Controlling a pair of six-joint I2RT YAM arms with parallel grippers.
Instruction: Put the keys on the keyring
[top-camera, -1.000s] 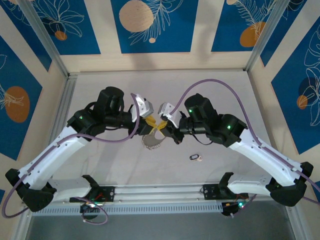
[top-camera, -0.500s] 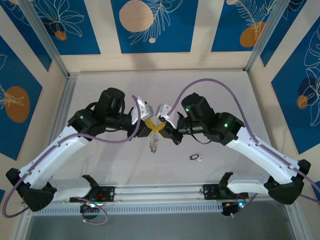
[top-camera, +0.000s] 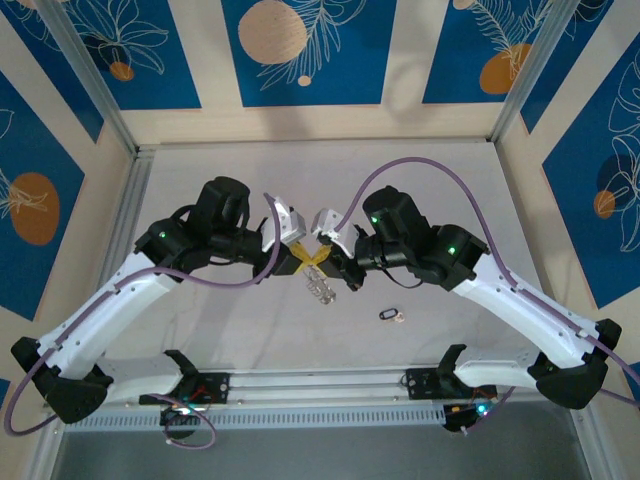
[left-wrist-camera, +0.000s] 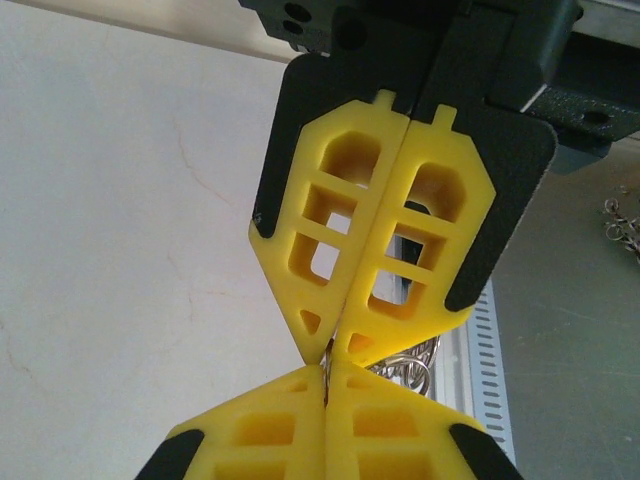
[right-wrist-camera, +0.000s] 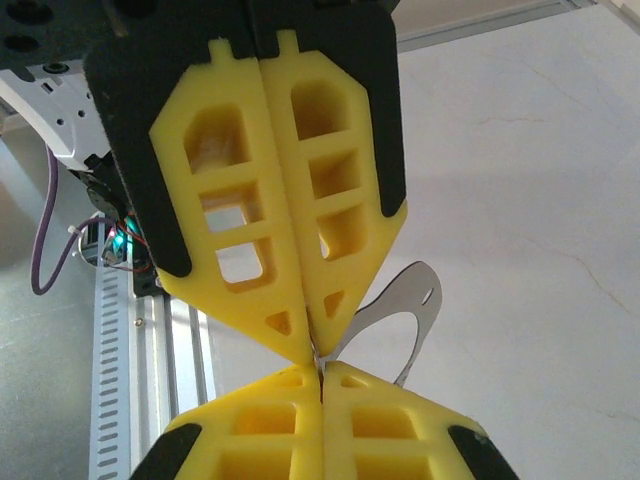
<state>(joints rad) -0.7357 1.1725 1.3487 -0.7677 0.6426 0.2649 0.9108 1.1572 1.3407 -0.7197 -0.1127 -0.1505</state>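
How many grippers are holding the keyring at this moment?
2. The left gripper, on the left, and the right gripper, on the right, meet tip to tip; each is shut on the keyring hanging below them.

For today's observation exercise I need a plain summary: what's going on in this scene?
Both arms meet above the middle of the table. The left pincer and the right pincer are shut, tip to tip, apparently both pinching the keyring, which hangs just beneath them. The keys lie apart on the table, nearer the right arm, not yet on the ring.
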